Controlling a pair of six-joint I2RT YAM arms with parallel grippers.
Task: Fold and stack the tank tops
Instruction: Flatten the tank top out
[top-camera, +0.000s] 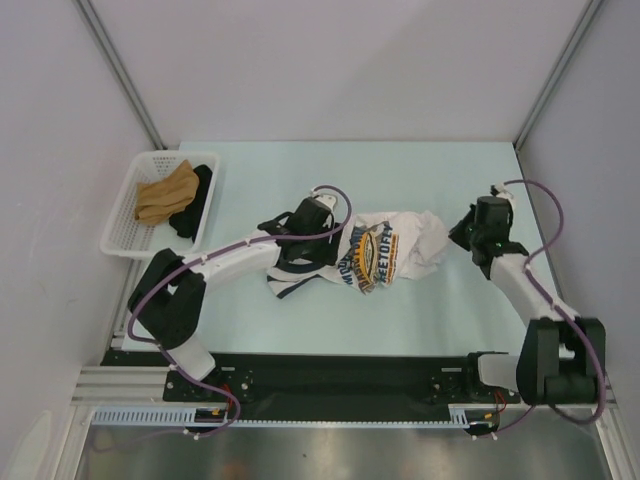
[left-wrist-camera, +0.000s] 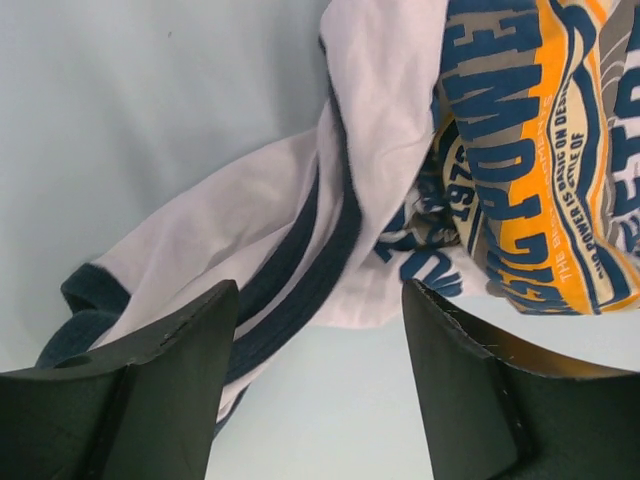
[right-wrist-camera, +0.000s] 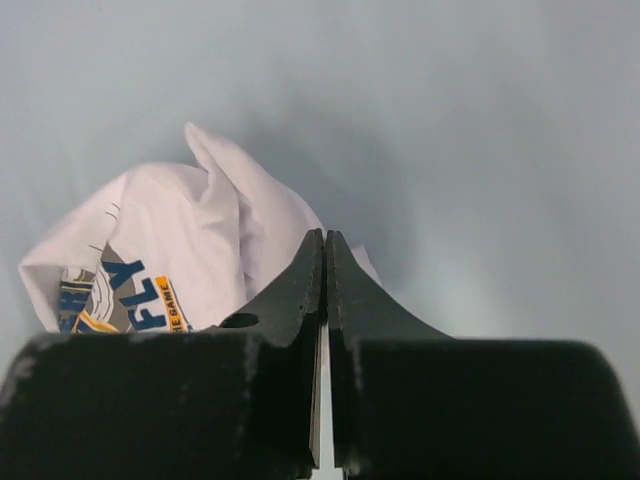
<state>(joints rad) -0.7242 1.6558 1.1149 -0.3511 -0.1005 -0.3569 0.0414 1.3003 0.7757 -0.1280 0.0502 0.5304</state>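
Loosely crumpled soft white tank top (top-camera: 385, 252), left gripper (left-wrist-camera: 320, 297) spread open, right gripper (right-wrist-camera: 325, 245) pressed closed

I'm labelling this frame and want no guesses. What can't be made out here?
- Top view: the left arm covers the left part of the tank top, so its full shape is hidden.
- Top view: the cloths in the basket are too small to identify.
- Left wrist view: the print is cut off by the right edge.
- Right wrist view: the right gripper blocks whether its tips touch cloth.
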